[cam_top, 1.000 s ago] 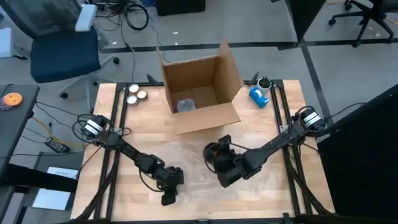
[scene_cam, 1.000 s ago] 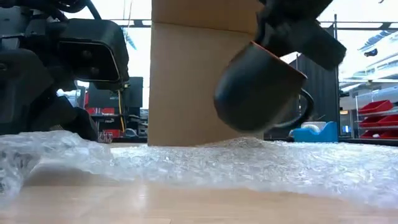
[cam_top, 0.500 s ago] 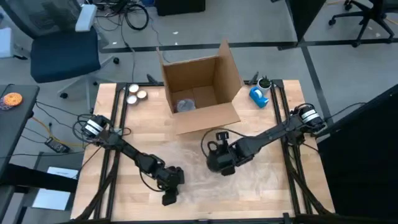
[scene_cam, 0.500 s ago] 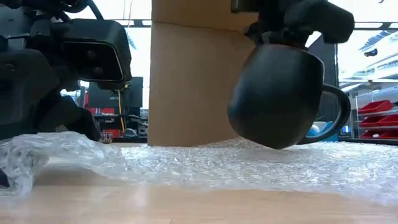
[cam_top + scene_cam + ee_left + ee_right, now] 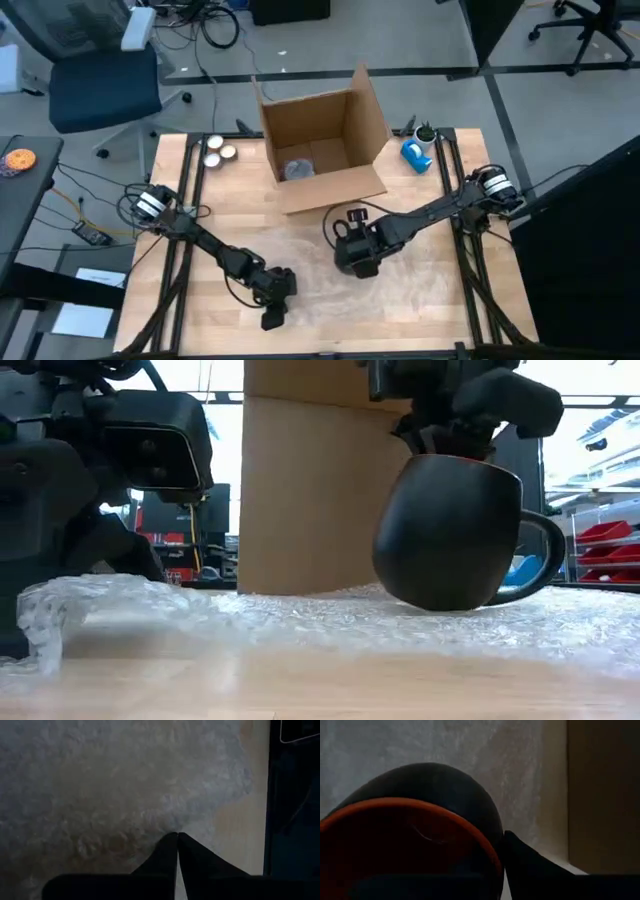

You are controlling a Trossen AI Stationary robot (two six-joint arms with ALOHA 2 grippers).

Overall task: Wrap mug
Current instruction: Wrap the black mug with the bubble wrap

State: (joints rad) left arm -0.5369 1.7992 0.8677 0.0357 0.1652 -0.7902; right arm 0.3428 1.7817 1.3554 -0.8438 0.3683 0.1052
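The left claw (image 5: 271, 318) is pinched together on the near edge of the clear bubble wrap sheet (image 5: 300, 262). To its right, the right claw (image 5: 352, 252) clamps the rim of the round black ceramic mug (image 5: 447, 532), which sits directly beneath it on the wrap.

I work in a lab or workshop: my wooden table (image 5: 430, 300) stands on grey flooring among office chairs (image 5: 95, 70), loose cables (image 5: 215, 25) and shelving with red parts bins (image 5: 600, 532).
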